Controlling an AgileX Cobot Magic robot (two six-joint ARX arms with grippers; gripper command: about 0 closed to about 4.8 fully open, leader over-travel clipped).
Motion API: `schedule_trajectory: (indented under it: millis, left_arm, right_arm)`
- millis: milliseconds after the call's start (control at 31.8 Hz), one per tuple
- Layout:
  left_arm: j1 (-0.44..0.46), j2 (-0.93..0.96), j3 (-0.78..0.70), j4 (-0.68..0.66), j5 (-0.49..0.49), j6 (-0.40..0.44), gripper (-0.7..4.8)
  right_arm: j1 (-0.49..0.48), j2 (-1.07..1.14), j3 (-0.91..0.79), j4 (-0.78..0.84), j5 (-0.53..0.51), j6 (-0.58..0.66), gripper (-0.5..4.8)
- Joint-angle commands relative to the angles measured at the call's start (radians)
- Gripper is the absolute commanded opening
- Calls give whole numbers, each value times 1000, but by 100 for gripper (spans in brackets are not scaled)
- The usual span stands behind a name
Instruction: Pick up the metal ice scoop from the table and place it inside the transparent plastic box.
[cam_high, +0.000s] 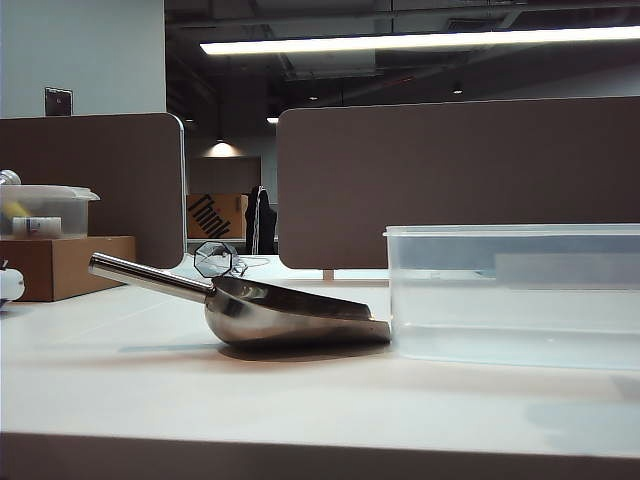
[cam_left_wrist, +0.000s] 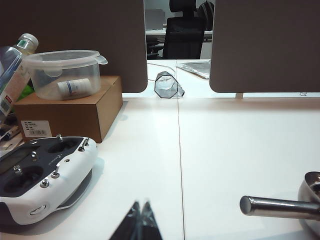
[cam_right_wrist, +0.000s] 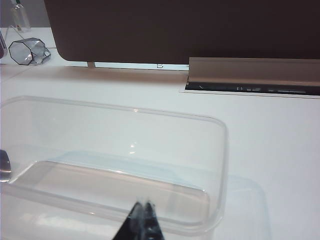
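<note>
The metal ice scoop (cam_high: 270, 308) lies on the white table (cam_high: 300, 400), its handle (cam_high: 150, 276) slanting up to the left and its open front edge touching the transparent plastic box (cam_high: 515, 295). The box stands empty on the right. Neither arm shows in the exterior view. In the left wrist view my left gripper (cam_left_wrist: 140, 205) is shut and empty, held back from the scoop's handle end (cam_left_wrist: 277, 206), which lies off to one side. In the right wrist view my right gripper (cam_right_wrist: 143, 203) is shut and empty, just before the box's near rim (cam_right_wrist: 115, 212).
A white remote controller (cam_left_wrist: 42, 172) lies close to the left gripper. Behind it a cardboard box (cam_left_wrist: 70, 107) carries a small lidded clear container (cam_left_wrist: 62, 72), with a bottle (cam_left_wrist: 12, 65) beside. A small octagonal glass (cam_left_wrist: 167, 85) lies near the brown partitions (cam_high: 460, 180).
</note>
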Motion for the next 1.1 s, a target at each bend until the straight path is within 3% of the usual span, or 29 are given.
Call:
schedule_trajectory:
  millis: [31,472,566,692,755,849,975,1101]
  left_arm:
    - [1,1,0,10,3,-3,-6]
    - [1,1,0,32,5,-5,-5]
    - [1,1,0,35,69,-111,-5]
    - [1,1,0,79,234,-275,-5]
    - [1,1,0,104,333,-330,-5]
    - [-4,1,6,142,407,-397,-5]
    - [-27,14,71,121,446,-443,-6]
    - [-67,109,185,50,491,-436,-6]
  right_arm:
    - [0,0,1,11,-1,-2,-1]
    - [1,0,1,11,-3,2,-1]
    - [1,0,1,11,-3,2,-1]
    - [1,0,1,11,-3,2,-1]
    - [1,0,1,11,-3,2,-1]
    - [1,1,1,11,-3,2,-1]
    - [-3,0,1,11,-4,2,-1]
    - [-2,1,1,11,-1,2,-1]
